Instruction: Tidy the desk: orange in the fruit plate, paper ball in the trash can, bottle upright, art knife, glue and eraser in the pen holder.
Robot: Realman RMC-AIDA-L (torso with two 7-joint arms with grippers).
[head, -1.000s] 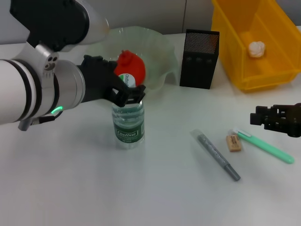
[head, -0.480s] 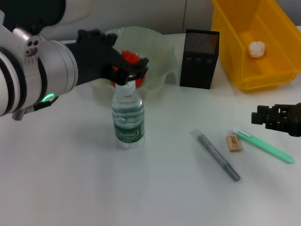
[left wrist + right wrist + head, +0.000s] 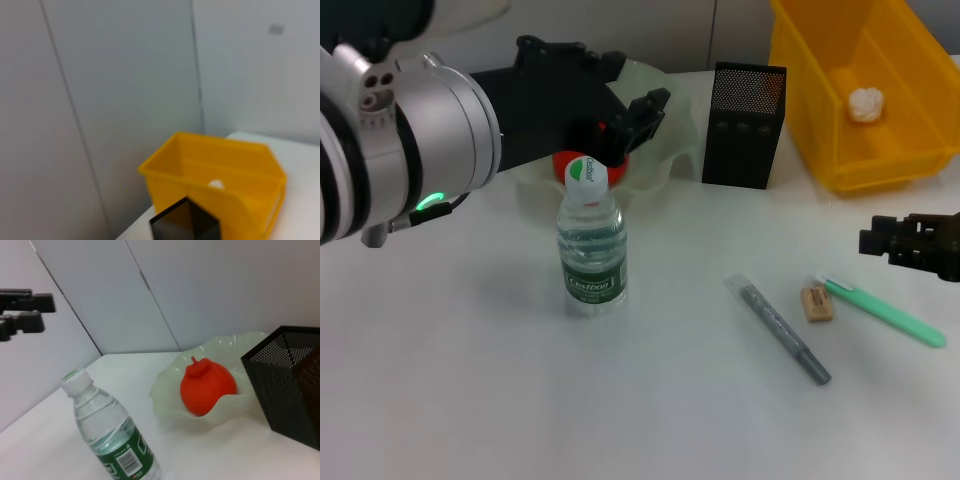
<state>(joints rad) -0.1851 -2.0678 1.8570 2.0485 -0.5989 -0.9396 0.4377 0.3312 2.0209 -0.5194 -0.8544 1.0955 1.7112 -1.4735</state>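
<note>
The bottle [image 3: 590,250] [image 3: 112,440] stands upright on the white desk, free of any grip. My left gripper [image 3: 638,118] [image 3: 25,312] hangs open above and behind its cap, in front of the fruit plate [image 3: 675,130] [image 3: 165,405]. The orange [image 3: 568,160] [image 3: 207,385] lies in that plate, mostly hidden by the gripper in the head view. The paper ball [image 3: 865,103] [image 3: 216,184] rests inside the trash can [image 3: 820,120] [image 3: 220,172]. Near my right gripper [image 3: 876,241] lie the eraser [image 3: 817,303], a green art knife [image 3: 885,310] and a grey glue stick [image 3: 780,330].
The pen holder [image 3: 745,125] [image 3: 290,385] [image 3: 185,225] stands between the fruit plate and the trash can. A grey wall runs behind the desk.
My left gripper has moved away from the bottle cap and risen up and back toward the fruit plate. The bottle stays upright. The right gripper has barely shifted.
</note>
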